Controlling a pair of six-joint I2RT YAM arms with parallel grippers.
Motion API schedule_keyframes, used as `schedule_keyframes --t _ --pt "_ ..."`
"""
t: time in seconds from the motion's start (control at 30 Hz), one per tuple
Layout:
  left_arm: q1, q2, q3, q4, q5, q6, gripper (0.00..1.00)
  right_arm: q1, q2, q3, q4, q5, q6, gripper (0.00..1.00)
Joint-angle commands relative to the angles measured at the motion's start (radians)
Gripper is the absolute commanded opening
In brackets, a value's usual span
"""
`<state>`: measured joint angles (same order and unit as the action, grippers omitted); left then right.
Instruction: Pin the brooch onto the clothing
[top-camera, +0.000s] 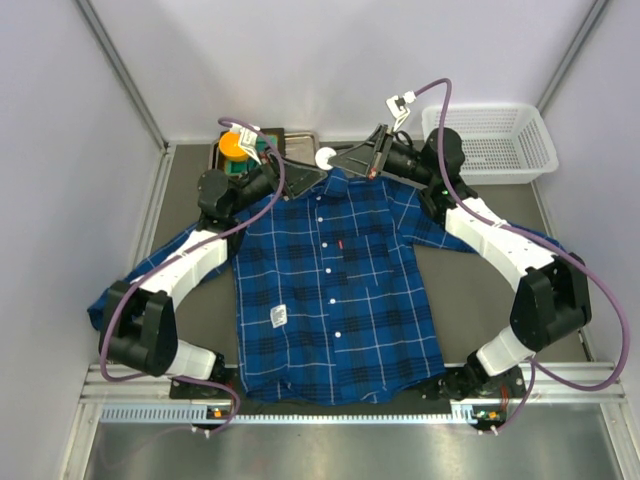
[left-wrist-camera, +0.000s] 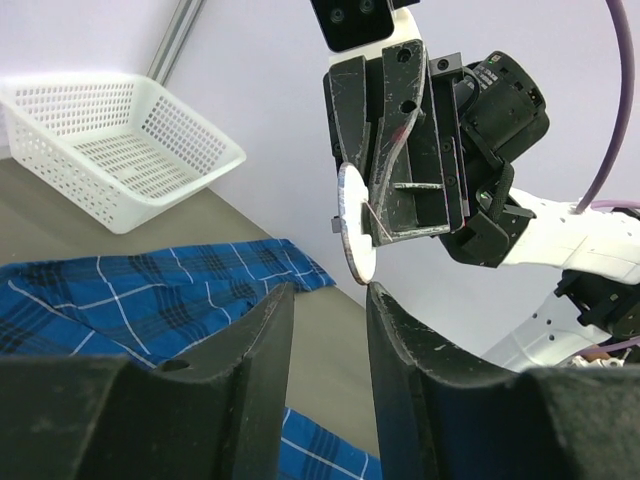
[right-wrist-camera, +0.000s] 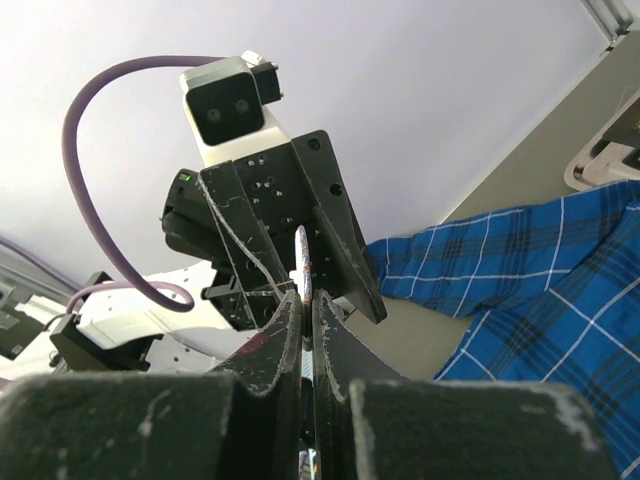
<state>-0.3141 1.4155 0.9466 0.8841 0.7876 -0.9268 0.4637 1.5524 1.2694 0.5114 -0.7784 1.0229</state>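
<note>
Nearest the left wrist lens: left gripper (left-wrist-camera: 328, 297), dark fingers parted, clear gap between, nothing clamped. Just above that gap hangs the brooch (left-wrist-camera: 352, 228), a pale disc seen nearly edge-on, lower rim close to one fingertip; contact not clear. Sits pinched flat in the right gripper (right-wrist-camera: 305, 305), closed tight on it. From the right wrist, shows as a thin upright sliver, flanked on either side by the left fingers, gaps visible. From above, both wrists nose to nose over the collar of the shirt (top-camera: 330, 290); brooch in the air just past the collar, off the cloth. Lies spread flat, front up, buttoned, sleeves out under the arms, on the dark table (top-camera: 470, 300). White basket (top-camera: 490, 140) beyond the right sleeve, orange dish (top-camera: 232, 145) behind the left wrist.
</note>
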Motion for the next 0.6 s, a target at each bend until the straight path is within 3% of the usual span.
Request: schedule_keyframes --t 0.0,0.13,0.23,0.57 --pt "-0.003 0.007 0.037 0.101 -0.016 -0.024 0.41 0.013 -0.034 0.001 0.038 -0.015 -0.004 0.0" --pt "-0.003 0.013 0.035 0.122 -0.011 -0.03 0.49 0.015 -0.025 0.011 0.036 -0.012 -0.01 0.0" --pt "-0.003 0.017 0.043 0.127 -0.011 -0.033 0.49 0.013 -0.015 0.019 0.041 -0.015 -0.012 0.0" --pt "-0.002 0.014 0.038 0.095 -0.042 -0.035 0.14 0.015 -0.023 -0.028 0.059 -0.047 -0.018 0.0"
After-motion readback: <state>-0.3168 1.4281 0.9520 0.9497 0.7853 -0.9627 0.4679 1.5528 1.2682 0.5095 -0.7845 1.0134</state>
